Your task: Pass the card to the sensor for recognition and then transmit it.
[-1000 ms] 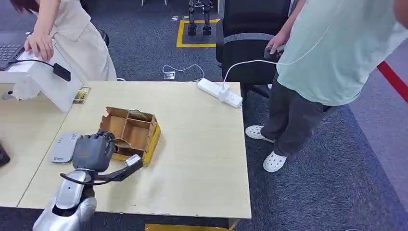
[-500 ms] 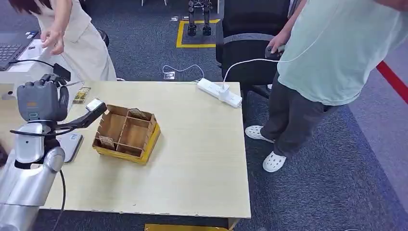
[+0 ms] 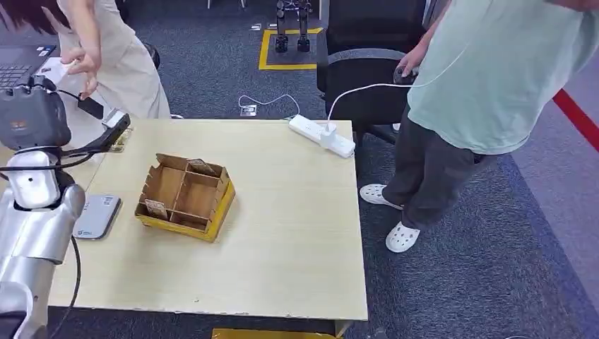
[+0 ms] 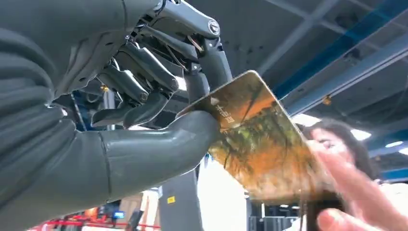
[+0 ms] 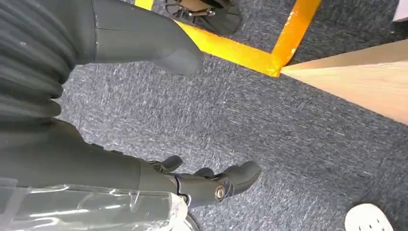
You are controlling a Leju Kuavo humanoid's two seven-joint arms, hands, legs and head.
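At the table's far-left corner, around 10 o'clock from the cardboard divider box [image 3: 186,197], the robot's left hand [image 3: 32,116] is raised above the tabletop, pinching an orange-and-green card [image 4: 255,137] between thumb and a finger, the other fingers curled behind it. A person's hand [image 4: 358,192], blurred in the left wrist view, reaches in beside the card's far edge; whether it touches the card cannot be told. The right hand [image 5: 144,115] hangs over blue-grey carpet near yellow floor tape [image 5: 240,50], fingers loosely apart, holding nothing. On the light wooden table [image 3: 289,233], a flat grey sensor pad [image 3: 97,216] lies at 9 o'clock from the box, and a white power strip [image 3: 321,135] sits near the far edge at 2 o'clock.
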